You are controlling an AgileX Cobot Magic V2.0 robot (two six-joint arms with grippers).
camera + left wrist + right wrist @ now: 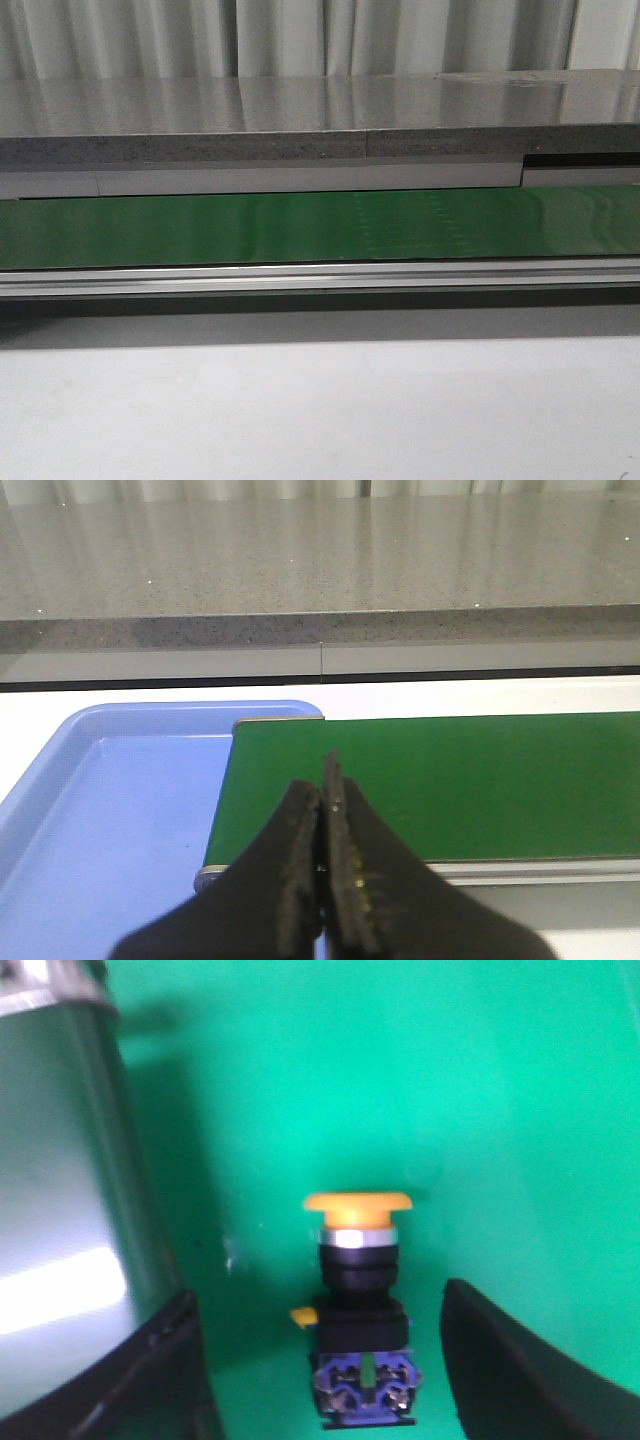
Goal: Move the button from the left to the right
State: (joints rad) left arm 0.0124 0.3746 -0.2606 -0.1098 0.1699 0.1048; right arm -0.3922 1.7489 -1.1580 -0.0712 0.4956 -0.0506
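In the right wrist view, the right gripper (318,1360) is seen spread wide, its two dark fingers (520,1370) standing apart at either side of the picture. Between them, touched by neither, the button (360,1310) is found lying on the green belt (450,1090), its orange-yellow cap (358,1203) pointed away from the camera. Behind the cap a silver ring and a black collar are made out, then the dark blocky body with a bluish terminal end nearest the lens; a small yellow tab is seen at the body's side. A metal rail (60,1210) is seen running beside the belt, next to one finger.

Over to the left wrist view: the left gripper (322,880) is shown pressed narrow, the fingers (352,880) laid flat against each other with nothing seen between them. Just beyond the tips, the end of the green belt (450,780) is met, and beside that end a light blue tray (60,770) is set. Further back a grey speckled counter (320,570) is stretched across.

From the front, a pale tabletop (320,410) is seen nearest, then an aluminium rail (320,277), the green belt (200,228), and the grey counter (320,110) with curtains (300,35) behind. Neither arm nor the button can be made out from there.
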